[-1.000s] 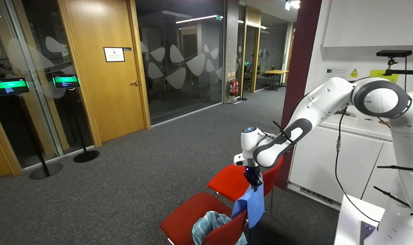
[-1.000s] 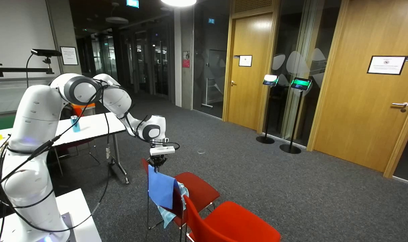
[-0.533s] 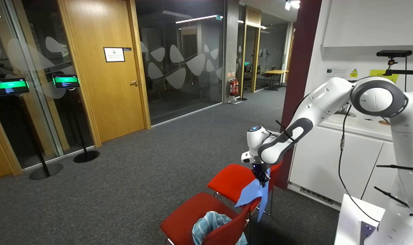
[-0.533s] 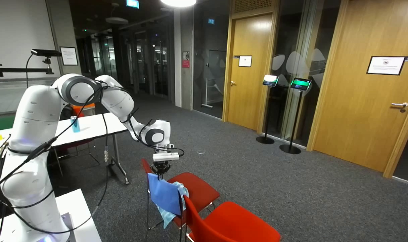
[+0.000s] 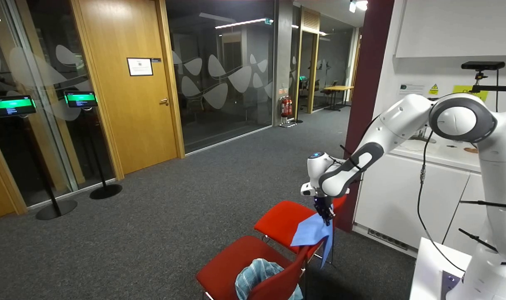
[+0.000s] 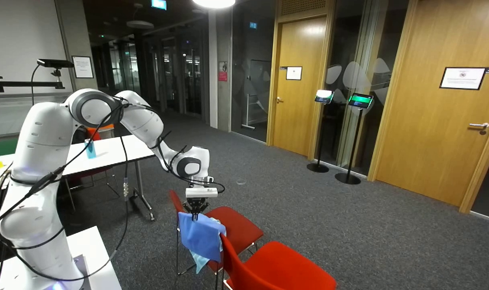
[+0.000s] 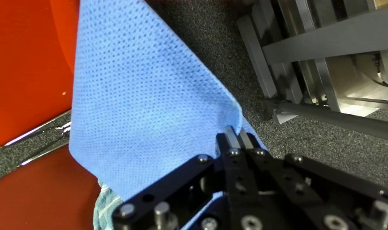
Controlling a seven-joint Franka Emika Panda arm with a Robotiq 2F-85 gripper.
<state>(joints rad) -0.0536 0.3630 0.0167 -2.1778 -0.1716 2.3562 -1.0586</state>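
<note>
My gripper [image 7: 238, 136] is shut on an edge of a blue dotted cloth [image 7: 149, 95]. In both exterior views the gripper [image 5: 327, 221] [image 6: 194, 216] points down, and the cloth [image 5: 312, 231] [image 6: 202, 237] hangs from its fingertips. The cloth is at the backrest of a dark red chair [image 5: 236, 258]; I cannot tell how much of it rests on that backrest. A teal striped cloth [image 5: 256, 275] lies on the dark red chair. It also shows at the bottom of the wrist view [image 7: 107, 206]. The blue cloth hides part of both chairs in the wrist view.
A bright red chair [image 5: 280, 223] stands beside the dark red one and also shows in an exterior view [image 6: 288, 266]. A white table [image 6: 119, 151] stands behind the arm. White cabinets [image 5: 411, 196] and a dark red pillar [image 5: 367, 104] are near the arm.
My gripper has moved rightward in both exterior views, and lower in one of them, still pinching the blue cloth. The cloth has shifted with it and spread out; the chairs and teal cloth have not moved.
</note>
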